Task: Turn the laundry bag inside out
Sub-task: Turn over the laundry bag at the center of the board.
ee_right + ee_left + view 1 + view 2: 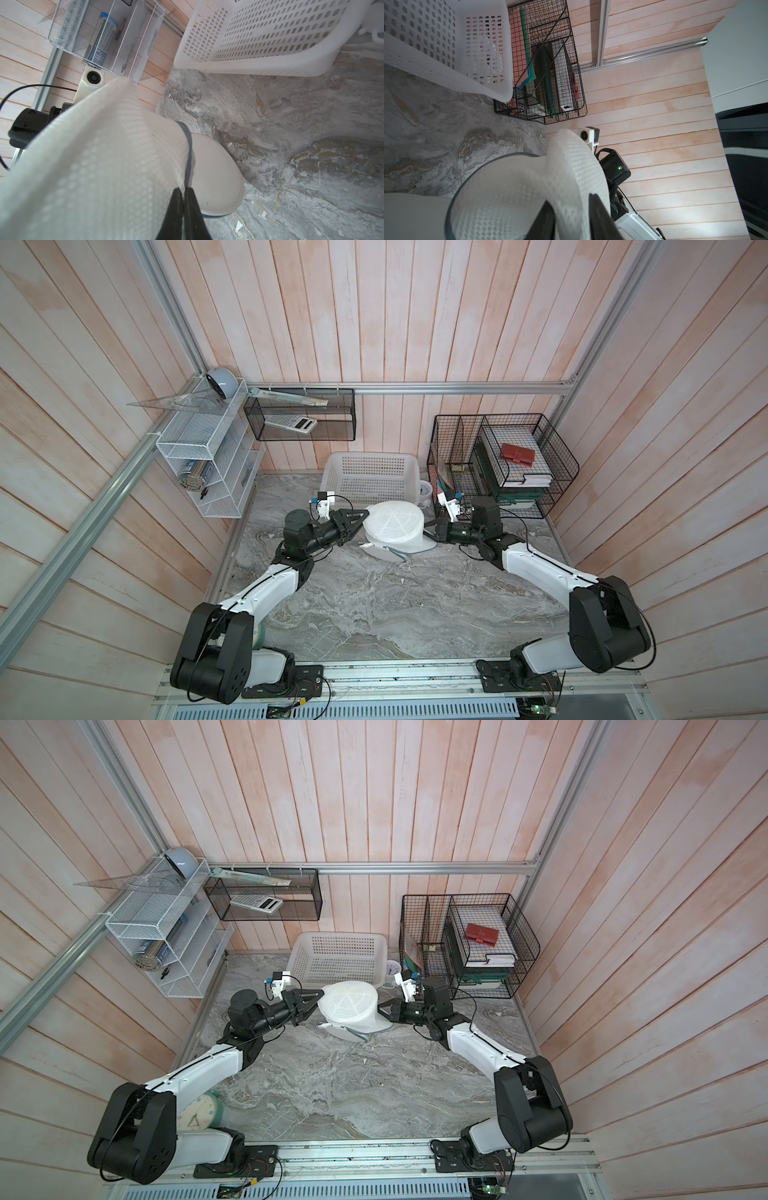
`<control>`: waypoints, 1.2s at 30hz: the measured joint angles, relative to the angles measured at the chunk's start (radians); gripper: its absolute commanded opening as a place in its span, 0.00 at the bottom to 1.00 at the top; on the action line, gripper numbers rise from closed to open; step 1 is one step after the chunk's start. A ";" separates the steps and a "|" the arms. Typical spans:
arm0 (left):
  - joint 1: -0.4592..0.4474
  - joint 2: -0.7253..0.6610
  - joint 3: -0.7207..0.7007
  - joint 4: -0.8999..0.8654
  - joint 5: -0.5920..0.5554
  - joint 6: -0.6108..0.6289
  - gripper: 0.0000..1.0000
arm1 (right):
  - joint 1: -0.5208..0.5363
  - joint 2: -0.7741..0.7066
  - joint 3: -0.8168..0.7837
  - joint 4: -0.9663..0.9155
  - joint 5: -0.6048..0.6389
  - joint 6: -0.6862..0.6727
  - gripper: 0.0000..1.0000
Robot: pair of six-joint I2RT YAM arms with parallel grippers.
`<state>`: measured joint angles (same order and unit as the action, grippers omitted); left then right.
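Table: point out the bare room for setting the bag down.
Free: the marble stretch between the left arm and right arm, from the bag to the near rail. Crowded: the back, where bag, basket and wire rack sit close.

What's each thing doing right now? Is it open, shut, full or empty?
laundry bag: puffed up like a dome, one edge pinched.
right gripper: shut on the laundry bag's edge.
left gripper: open, with mesh between its fingers.
basket: upright on the table, looks empty.
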<state>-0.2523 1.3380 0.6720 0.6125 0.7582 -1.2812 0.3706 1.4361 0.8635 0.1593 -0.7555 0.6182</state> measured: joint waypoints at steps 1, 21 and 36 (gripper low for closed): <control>0.000 -0.004 0.000 -0.015 -0.002 0.009 0.74 | -0.003 -0.012 0.009 -0.029 0.010 -0.011 0.00; 0.095 -0.120 0.053 -0.433 -0.119 0.254 1.00 | 0.316 -0.048 0.317 -0.563 0.467 -0.480 0.24; 0.084 -0.127 0.140 -0.728 -0.195 0.453 0.94 | 0.414 -0.019 0.194 -0.555 0.653 -0.378 0.68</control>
<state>-0.1688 1.2110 0.8116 -0.1158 0.5636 -0.8284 0.7841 1.4166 1.0573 -0.3962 -0.1020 0.2401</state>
